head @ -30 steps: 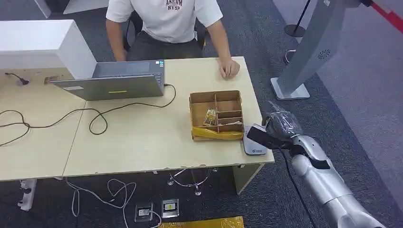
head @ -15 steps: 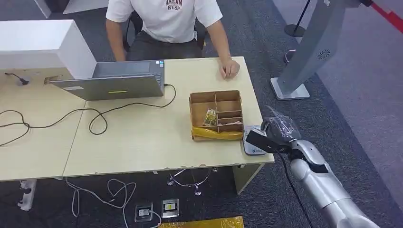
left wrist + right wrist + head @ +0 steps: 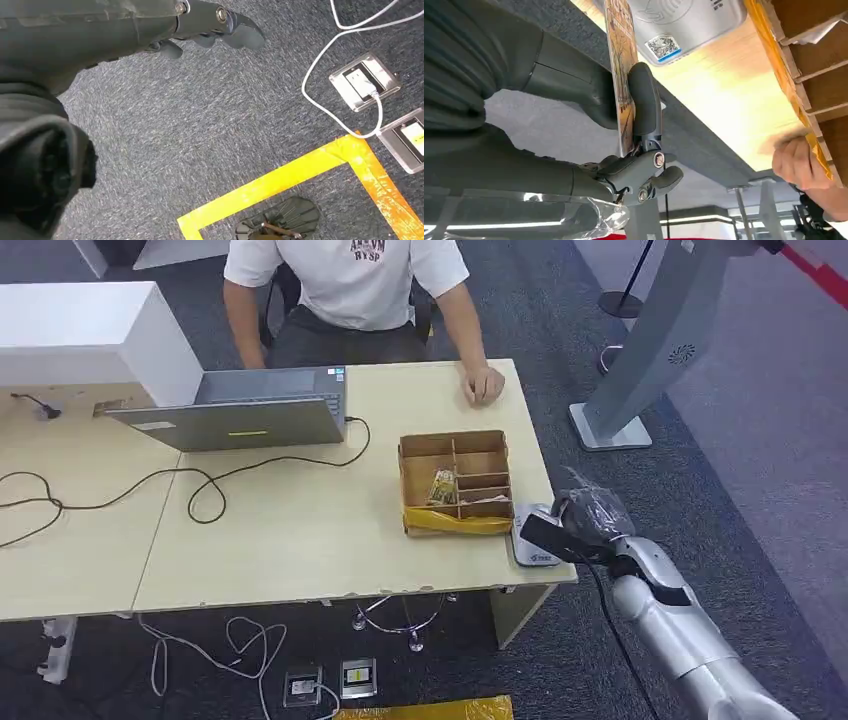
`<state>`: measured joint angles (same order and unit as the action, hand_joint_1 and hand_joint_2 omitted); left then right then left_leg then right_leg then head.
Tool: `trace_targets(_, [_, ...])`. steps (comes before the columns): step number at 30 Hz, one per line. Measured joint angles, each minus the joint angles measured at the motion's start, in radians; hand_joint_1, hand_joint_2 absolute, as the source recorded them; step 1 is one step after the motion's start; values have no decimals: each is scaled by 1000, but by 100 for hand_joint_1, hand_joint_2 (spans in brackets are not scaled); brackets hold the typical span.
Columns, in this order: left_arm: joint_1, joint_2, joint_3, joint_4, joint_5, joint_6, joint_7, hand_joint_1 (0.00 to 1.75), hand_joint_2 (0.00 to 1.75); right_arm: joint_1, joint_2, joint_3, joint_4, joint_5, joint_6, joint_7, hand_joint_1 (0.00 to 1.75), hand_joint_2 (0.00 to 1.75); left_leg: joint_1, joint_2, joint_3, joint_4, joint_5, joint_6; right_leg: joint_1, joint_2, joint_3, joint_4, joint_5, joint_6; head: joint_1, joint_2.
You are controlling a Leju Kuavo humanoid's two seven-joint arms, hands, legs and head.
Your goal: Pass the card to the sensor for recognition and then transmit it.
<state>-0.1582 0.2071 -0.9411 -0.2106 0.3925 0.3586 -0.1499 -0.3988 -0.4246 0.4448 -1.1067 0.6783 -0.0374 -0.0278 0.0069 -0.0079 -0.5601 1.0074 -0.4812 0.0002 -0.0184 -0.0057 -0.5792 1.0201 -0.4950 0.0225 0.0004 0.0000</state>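
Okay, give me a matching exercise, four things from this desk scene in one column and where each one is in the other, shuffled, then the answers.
Things:
1. card
2. laptop
3. sensor
4. floor sockets

Places:
A. on the carpet under the desk
B. at the desk's edge beside the cardboard tray
C. pinched in the right robot hand
D. in front of the seated person

Pairs: 1-C, 2-D, 3-B, 4-A

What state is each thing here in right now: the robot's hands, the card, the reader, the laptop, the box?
Right hand: pinches the card.
Card: held on edge beside the reader.
Reader: flat at the table's corner.
Left hand: holds nothing, hangs over the carpet.
Laptop: lid open.
Divided box: open-topped, small items inside.
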Motion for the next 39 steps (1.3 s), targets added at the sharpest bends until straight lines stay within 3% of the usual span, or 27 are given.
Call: trace_targets(39, [0, 1, 0, 0, 28, -3, 10, 0, 0, -3, 36, 6, 19, -11, 20, -3, 175, 175, 0, 0, 0, 0, 0, 0, 0, 0, 0, 0, 0, 0, 0, 0])
